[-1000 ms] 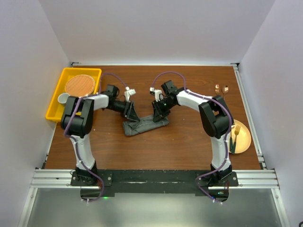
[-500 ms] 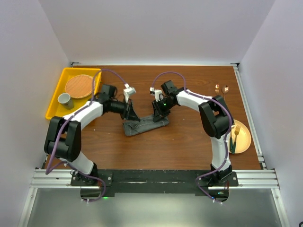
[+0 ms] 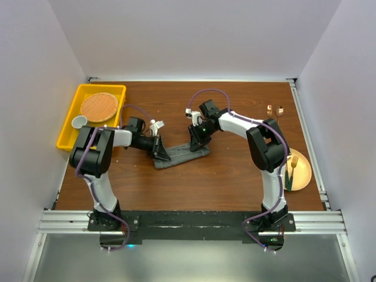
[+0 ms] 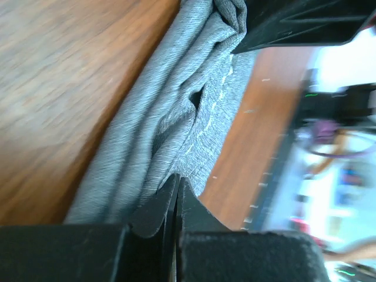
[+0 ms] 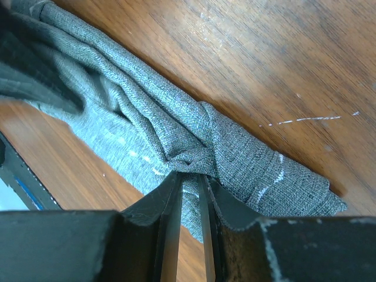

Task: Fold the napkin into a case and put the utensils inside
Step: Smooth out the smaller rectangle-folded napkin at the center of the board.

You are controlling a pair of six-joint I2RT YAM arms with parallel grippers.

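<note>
Dark grey fabric, the napkin (image 3: 182,157), lies bunched into a long wrinkled strip near the middle of the brown wooden table (image 3: 223,185). In the top view the strip runs from about 8 o'clock to 2 o'clock.

The black left gripper (image 3: 161,154) is at the 8 o'clock end. In its wrist view the fingers (image 4: 157,207) are pressed together at the edge of the cloth, with nothing pinched between them. The black right gripper (image 3: 198,143) is at the 2 o'clock end. There the two fingers (image 5: 154,207) stand close, and a gathered fold of the napkin is clamped in the narrow gap. The cloth is not yet a flat case: loose folds and the light stitched hem show.

The slender copper-coloured metal utensils (image 3: 274,111) are well apart from it. Two with round heads lie at 2 o'clock near the right table edge. A fork (image 3: 292,164) rests on the round yellow plate (image 3: 302,176) at 4 o'clock.

A yellow plastic tray (image 3: 101,87) stands in the 10 o'clock corner. It holds a round orange woven mat (image 3: 98,107) and a small grey cup (image 3: 78,121).
</note>
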